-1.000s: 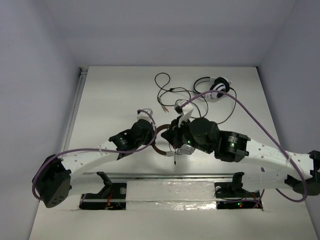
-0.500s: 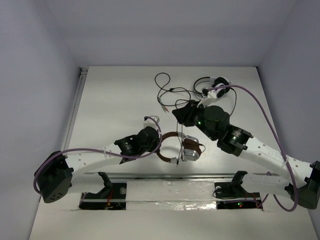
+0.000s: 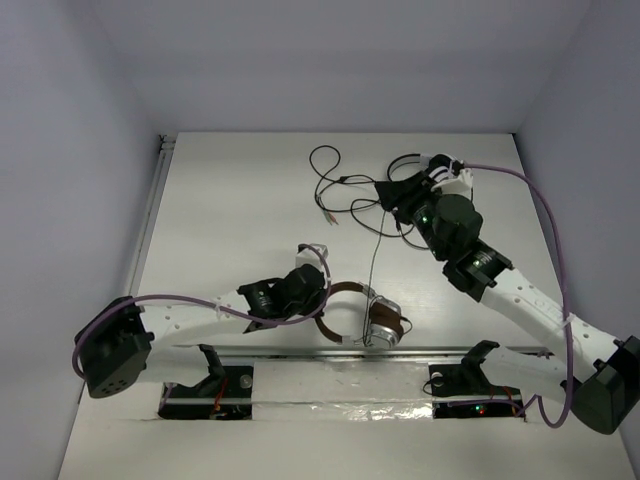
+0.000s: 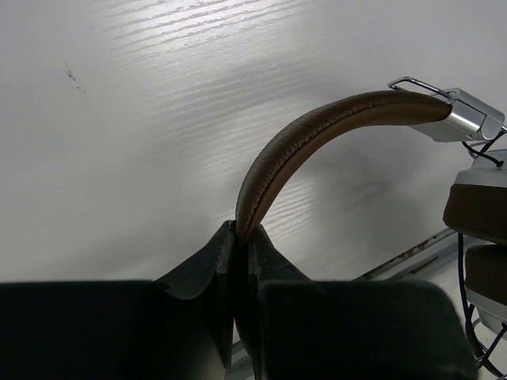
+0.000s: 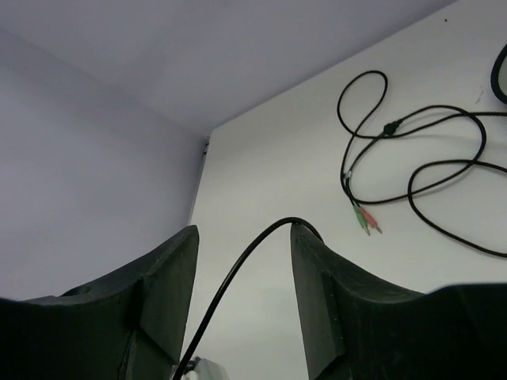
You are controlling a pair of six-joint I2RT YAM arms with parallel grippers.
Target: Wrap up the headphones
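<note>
Starting from the left, a loose black cord [image 3: 335, 185] loops across the far middle of the table, with its pink and green plugs [image 5: 364, 219] lying flat on the surface. The white-and-black headset [image 3: 437, 170] sits far right, partly hidden behind your right gripper [image 3: 393, 195]. The table [image 3: 220, 200] is white, with a metal rail [image 3: 300, 351] along its near edge and plain grey walls on three sides. Your left gripper [image 4: 240, 237] is pressed tight on the headphones [image 3: 372, 318], pinching the brown headband [image 4: 317, 127]. The ear cups [image 3: 383, 322] lie just to its right, near the rail. Their thin cable [image 3: 373, 262] runs in a straight line up toward your right gripper. Its fingers [image 5: 317, 277] stand spread, and the cable passes through the gap between them, curving over close to one fingertip, not pinched
</note>
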